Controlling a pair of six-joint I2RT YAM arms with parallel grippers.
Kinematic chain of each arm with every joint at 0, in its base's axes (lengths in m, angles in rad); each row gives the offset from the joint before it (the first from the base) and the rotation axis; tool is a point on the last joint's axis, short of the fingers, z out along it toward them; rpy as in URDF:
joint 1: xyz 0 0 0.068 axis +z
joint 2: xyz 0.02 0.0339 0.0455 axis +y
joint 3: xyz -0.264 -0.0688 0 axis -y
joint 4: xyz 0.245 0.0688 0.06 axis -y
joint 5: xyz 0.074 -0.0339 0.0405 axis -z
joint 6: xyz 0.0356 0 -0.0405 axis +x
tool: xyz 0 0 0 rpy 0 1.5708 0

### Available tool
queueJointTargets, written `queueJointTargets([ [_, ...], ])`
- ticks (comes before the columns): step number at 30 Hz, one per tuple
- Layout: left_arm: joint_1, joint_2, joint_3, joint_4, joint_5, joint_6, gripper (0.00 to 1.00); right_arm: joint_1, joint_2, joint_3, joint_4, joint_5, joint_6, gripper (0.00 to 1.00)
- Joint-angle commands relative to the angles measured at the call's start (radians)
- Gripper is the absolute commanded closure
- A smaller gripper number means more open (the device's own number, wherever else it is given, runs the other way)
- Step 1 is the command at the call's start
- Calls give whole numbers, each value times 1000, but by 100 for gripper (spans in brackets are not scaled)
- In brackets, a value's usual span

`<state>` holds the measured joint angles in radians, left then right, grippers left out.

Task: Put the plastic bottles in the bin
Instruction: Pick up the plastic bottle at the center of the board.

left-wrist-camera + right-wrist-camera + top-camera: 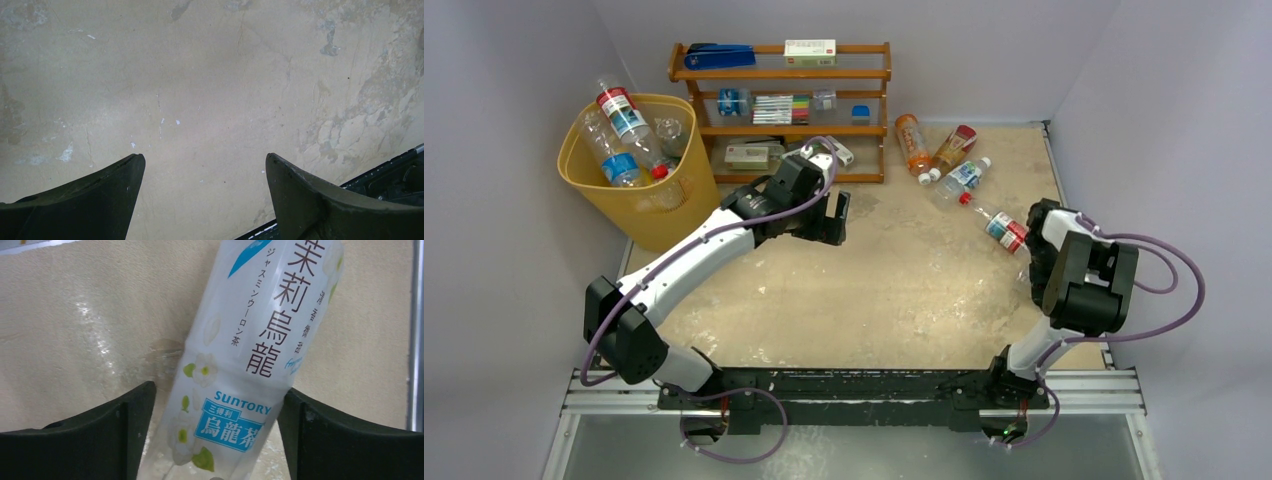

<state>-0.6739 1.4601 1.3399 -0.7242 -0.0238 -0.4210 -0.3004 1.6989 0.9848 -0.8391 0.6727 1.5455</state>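
**Mia:** Where is the bottle (260,330)?

**Sam:** It lies flat on the worktop (75,340), between the fingers (100,435) of the right hand (217,390). It's the one with white flowers on it.

**Mia:** Does the hand have it?

**Sam:** Not yet, I think. The hand is wide open, with one finger on each side. I can see a little gap on one side.

**Mia:** So how does it grab well?

**Sam:** Squeeze slowly on the fat middle, so the bottle can't roll or pop out. It looks thin and slippery, so don't squash it. It lies a bit crooked, so turning the hand a little may help.

**Mia:** And then?

**Sam:** Lift it high. The bin (639,215) is tall, and it stands far off at the back left. Get over the rim before letting go.

**Mia:** What about the left hand (205,157)?

**Sam:** It's wide open too. It holds nothing, and there's only bare worktop under it. It hangs between the bottle and the bin, so don't bump it.

**Mia:** Any more?

**Sam:** Four other bottles (962,177) lie at the back right. Some bottles (621,112) are in the bin.
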Motion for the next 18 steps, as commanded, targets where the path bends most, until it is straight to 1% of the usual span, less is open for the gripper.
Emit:
queueJointTargets([
  [1,-8,-7,47,12,-18,27,9,-3,-26,-44,23,-19,-49,21],
  [4,-11,-8,45,16,-19,22,9,-3,-53,-70,56,-44,-82,39],
  [6,-16,-11,40,20,-19,17,9,-1,-66,-81,67,-55,-98,45],
  [9,-21,-17,32,28,-20,12,9,11,-91,-92,67,-73,-112,51],
  [12,-25,-20,23,35,-21,6,9,48,-128,-100,54,-83,-108,55],
  [15,-29,-25,21,39,-23,4,9,118,-178,-99,23,-91,-88,57],
  [18,-30,-32,19,45,-13,-1,9,213,-223,-78,-33,-97,-54,57],
])
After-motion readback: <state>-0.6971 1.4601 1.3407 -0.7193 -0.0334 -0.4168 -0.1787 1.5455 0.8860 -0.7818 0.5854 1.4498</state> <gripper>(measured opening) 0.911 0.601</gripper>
